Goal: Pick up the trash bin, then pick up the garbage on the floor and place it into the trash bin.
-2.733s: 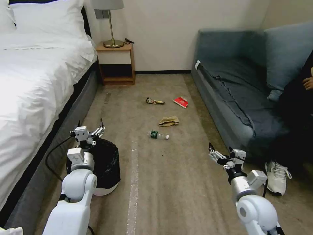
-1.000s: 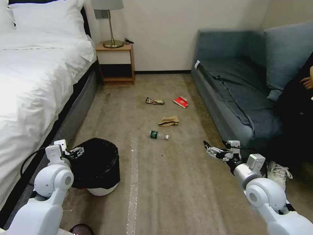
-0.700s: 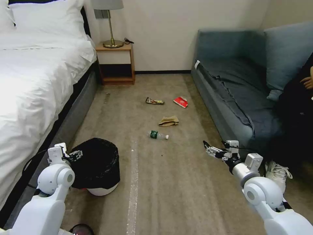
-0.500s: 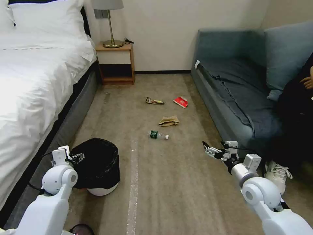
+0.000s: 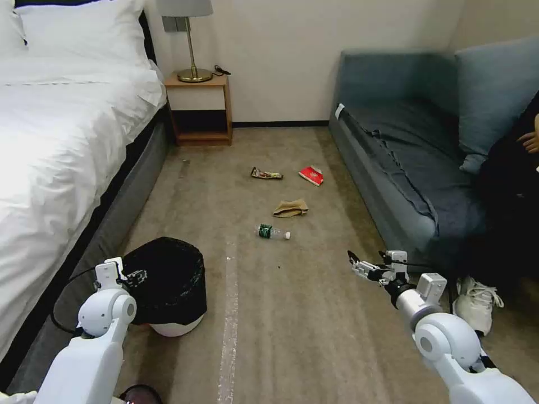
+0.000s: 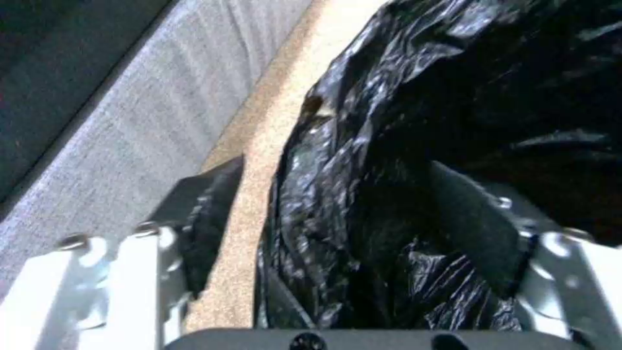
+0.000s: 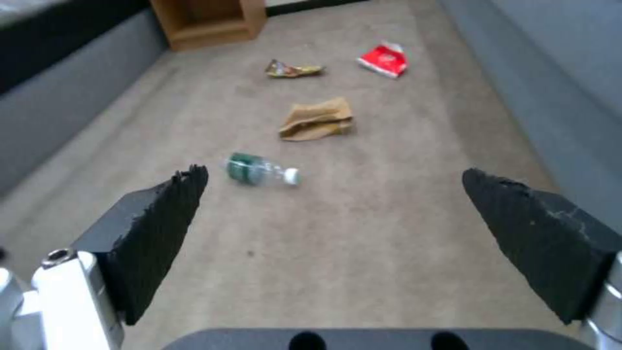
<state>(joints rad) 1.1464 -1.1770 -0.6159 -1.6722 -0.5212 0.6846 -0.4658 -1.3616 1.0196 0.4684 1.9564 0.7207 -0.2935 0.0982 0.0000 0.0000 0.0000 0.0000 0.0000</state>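
Hotel-style bedroom: bed [image 5: 50, 129], nightstand [image 5: 199, 109], sofa [image 5: 415, 151].

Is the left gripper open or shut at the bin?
Open: the left gripper straddles the trash bin rim, one finger outside, one inside the bag.

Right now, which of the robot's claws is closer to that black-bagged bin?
The left. The left gripper is at the trash bin, its open fingers straddling the bagged rim. The right gripper hangs open above the carpet, well off toward the sofa.
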